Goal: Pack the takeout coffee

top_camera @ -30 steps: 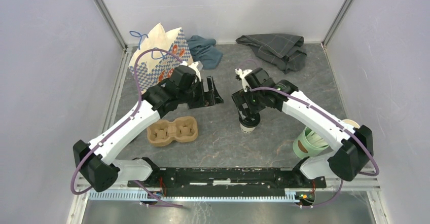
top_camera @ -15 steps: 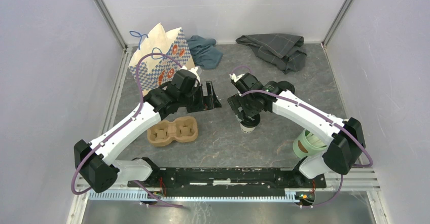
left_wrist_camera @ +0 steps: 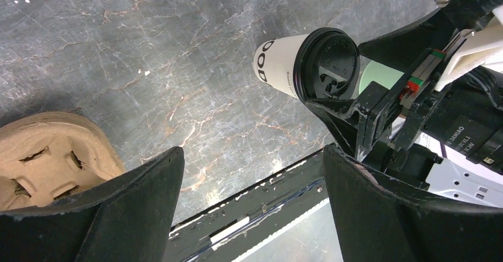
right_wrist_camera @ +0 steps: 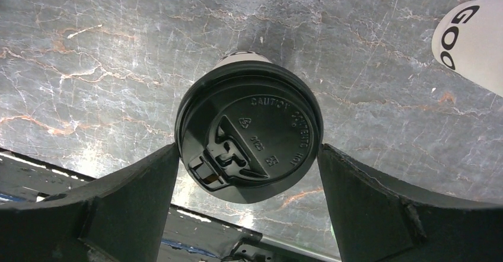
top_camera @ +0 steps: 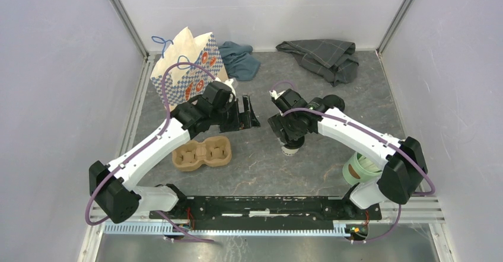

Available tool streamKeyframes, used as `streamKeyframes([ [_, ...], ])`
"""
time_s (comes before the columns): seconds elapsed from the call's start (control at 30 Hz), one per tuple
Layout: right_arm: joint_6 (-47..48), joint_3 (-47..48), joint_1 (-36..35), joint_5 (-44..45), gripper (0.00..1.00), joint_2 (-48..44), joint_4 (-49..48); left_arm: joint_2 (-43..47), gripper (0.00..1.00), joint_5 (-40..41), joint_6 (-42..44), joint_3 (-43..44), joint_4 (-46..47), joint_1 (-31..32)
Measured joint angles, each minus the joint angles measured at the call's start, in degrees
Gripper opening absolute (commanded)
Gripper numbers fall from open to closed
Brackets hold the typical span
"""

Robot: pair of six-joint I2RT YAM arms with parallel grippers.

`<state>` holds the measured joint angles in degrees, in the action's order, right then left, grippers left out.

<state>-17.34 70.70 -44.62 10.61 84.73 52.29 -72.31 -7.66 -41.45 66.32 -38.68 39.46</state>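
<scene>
The takeout coffee [top_camera: 289,150], a small white paper cup with a round black lid [right_wrist_camera: 249,137], stands upright on the grey table right of centre. My right gripper [right_wrist_camera: 249,173] hovers directly over it, open, with one finger on each side of the lid rim, close to it or just touching. In the left wrist view the same takeout coffee [left_wrist_camera: 285,66] shows with the right gripper's finger beside its lid. My left gripper [left_wrist_camera: 252,208] is open and holds nothing; it hangs above the table left of the cup, near the paper bag.
A brown pulp cup carrier [top_camera: 201,153] lies left of the coffee. A patterned paper bag [top_camera: 187,66] stands at the back left. The mint-green cup [top_camera: 360,167] is at the right. A white paper cup [right_wrist_camera: 471,37] lies nearby. Cloths [top_camera: 320,57] lie at the back.
My right gripper has moved down over the coffee's lid. The cup has stayed in place. The left gripper has barely shifted.
</scene>
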Motion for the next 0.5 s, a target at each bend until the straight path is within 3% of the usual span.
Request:
streamKeyframes([
  [0.27, 0.0, -0.9, 0.0, 0.0, 0.82, -0.3, -0.9, -0.2, 0.93, 0.0, 0.0, 0.0, 0.0, 0.0],
  [0.5, -0.5, -3.7, 1.6, 0.2, 0.79, -3.0, -2.6, -0.2, 0.93, 0.0, 0.0, 0.0, 0.0, 0.0],
])
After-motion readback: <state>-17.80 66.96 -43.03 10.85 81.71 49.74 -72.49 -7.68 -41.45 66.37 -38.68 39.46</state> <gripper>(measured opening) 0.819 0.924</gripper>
